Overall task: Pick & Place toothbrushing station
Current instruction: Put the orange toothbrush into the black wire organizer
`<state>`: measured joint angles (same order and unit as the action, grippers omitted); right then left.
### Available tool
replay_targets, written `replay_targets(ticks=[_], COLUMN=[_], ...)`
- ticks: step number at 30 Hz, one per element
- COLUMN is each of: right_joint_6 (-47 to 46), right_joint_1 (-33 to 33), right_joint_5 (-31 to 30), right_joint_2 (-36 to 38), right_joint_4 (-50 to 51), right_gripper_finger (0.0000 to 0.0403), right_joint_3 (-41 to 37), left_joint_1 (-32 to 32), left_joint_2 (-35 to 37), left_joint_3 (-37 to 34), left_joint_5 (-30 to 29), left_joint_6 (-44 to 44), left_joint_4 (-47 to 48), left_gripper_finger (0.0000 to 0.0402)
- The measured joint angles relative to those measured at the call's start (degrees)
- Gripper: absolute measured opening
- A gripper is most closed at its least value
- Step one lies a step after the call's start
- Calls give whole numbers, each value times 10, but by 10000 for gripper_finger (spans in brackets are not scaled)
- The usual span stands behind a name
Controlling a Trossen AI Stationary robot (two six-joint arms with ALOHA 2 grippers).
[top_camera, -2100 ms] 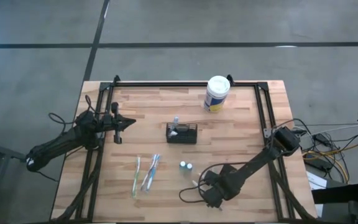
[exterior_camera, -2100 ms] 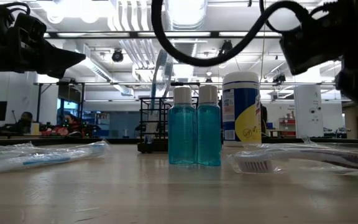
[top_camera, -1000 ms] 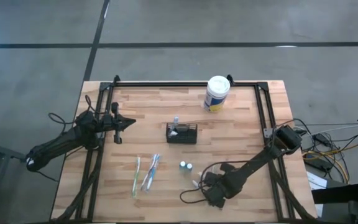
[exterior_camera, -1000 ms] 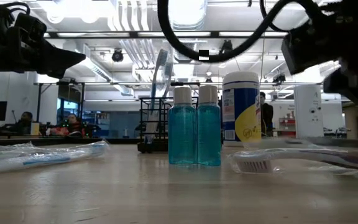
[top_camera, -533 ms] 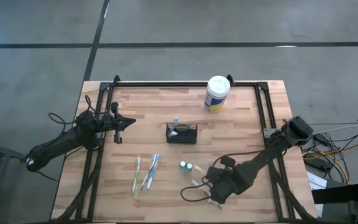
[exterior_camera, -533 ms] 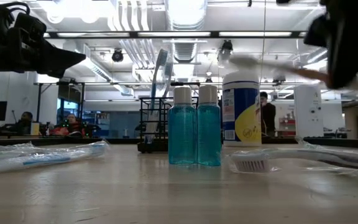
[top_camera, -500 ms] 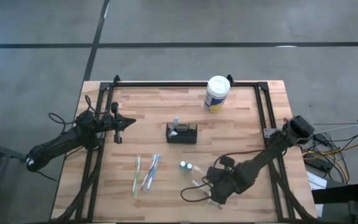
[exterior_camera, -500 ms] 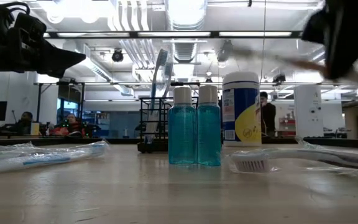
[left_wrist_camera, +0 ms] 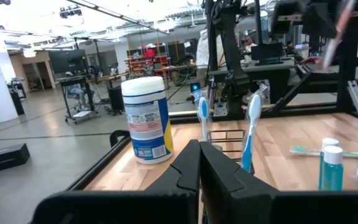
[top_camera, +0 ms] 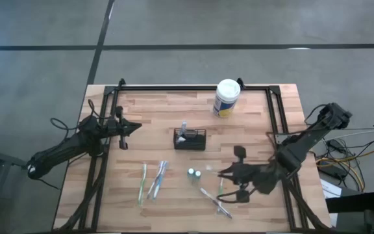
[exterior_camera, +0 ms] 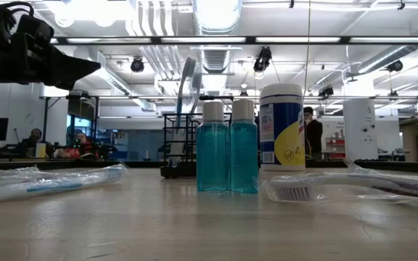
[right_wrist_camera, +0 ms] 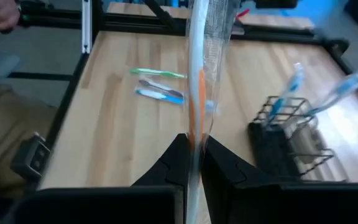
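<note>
The toothbrushing station [top_camera: 190, 139] is a small black mesh caddy at mid-table, with two blue toothbrushes [left_wrist_camera: 251, 127] standing in it; it also shows in the right wrist view [right_wrist_camera: 284, 147]. My right gripper [right_wrist_camera: 193, 140] hangs above the table's near right part [top_camera: 224, 173], shut on a wrapped toothbrush [right_wrist_camera: 200, 68]. My left gripper [top_camera: 137, 127] waits at the left edge, shut and holding nothing [left_wrist_camera: 199, 148]. My right gripper pinches the wrapped toothbrush between its two fingers, on the handle beside its orange stretch [right_wrist_camera: 197, 122], wrapper and all. The brush runs on forward past the fingertips, roughly in line with them. It is lifted clear of the table.
Two teal bottles [top_camera: 194, 173] stand near the caddy. Another wrapped toothbrush [top_camera: 216, 203] lies near the front edge, and more brushes [top_camera: 151, 182] lie to the left. A white canister [top_camera: 226, 97] stands at the far edge. A black frame [top_camera: 193, 87] borders the tabletop.
My right gripper has risen from the table near the front edge and gone toward the far edge, tipping up from a downward point and rolling. It carries one wrapped toothbrush up clear of the table and out of the low view. The other brush stays lying there.
</note>
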<state>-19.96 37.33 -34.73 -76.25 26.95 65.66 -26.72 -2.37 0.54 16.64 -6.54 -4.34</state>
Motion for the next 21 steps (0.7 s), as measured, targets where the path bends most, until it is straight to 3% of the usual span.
replay_targets(ticks=[4,10,21], right_joint_6=[98,210,245], right_joint_1=[-14,-48,-57], right_joint_5=[12,122,156], right_joint_2=[95,260,450], right_joint_4=[-107,-309,-387], right_gripper_finger=[18,18,18], right_joint_3=[-88,-256,-451], left_joint_1=[0,0,0], left_joint_2=[0,0,0], left_joint_3=[0,0,0], left_joint_5=[-9,-17,-34], left_joint_6=[-5,-28,-41], left_joint_4=[-2,-2,-17], left_gripper_finger=[10,10,10])
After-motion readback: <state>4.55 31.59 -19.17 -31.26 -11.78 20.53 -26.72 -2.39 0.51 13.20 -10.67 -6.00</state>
